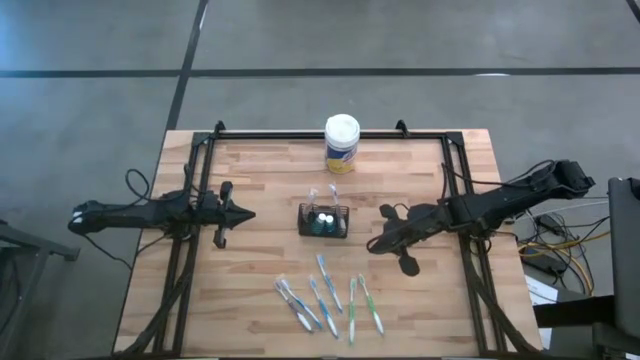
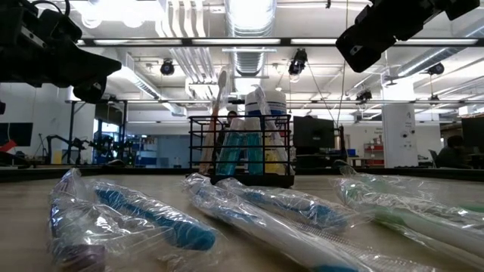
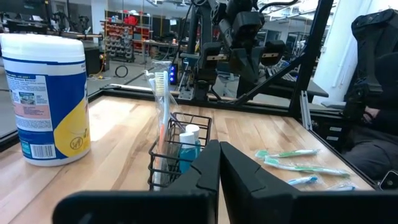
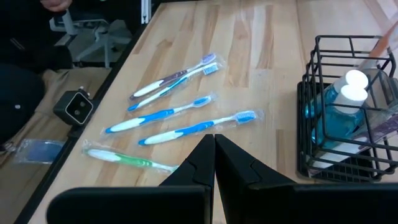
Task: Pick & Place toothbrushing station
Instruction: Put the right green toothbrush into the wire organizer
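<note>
White-lidded cylindrical plastic canister with yellow-and-blue label (image 1: 342,143) stands upright at far edge of light wooden slatted worktop (image 1: 260,190), about centre. Black metal frame rails (image 1: 310,133) run along the worktop's far edge and sides. Grey floor around.

I'm looking at two slim arms, both finished in matte black from base to tip. The left gripper (image 1: 243,213) is showing as a narrow dark wedge ending in a point, with short black crosspieces behind it. The right gripper (image 1: 377,243) is looking bulkier — rounded black housings along its links. Thin black cables are looping beside each arm near its outer end. Up close, I'm seeing the fingers (image 4: 239,165) as flat, angular black blades with smooth faces, rising from a broad dark block — no markings showing.
</note>
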Available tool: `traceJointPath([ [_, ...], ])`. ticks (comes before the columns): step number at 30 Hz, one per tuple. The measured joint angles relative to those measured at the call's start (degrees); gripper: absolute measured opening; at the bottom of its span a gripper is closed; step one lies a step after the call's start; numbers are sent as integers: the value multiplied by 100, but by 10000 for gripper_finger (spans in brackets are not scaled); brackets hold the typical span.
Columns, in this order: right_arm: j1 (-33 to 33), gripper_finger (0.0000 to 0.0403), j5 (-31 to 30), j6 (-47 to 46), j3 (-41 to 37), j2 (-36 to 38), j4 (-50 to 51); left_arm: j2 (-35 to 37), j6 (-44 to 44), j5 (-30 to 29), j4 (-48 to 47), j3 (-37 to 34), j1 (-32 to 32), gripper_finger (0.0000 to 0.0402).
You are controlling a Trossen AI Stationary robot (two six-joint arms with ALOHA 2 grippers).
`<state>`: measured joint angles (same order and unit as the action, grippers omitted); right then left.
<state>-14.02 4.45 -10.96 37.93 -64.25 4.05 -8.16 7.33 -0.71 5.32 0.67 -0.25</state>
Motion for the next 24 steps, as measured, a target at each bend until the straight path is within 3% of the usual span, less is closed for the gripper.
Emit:
traceJointPath([
  [24, 0, 8, -6, 0, -7, -1, -4, 0, -7, 1, -1, 0, 0, 9],
])
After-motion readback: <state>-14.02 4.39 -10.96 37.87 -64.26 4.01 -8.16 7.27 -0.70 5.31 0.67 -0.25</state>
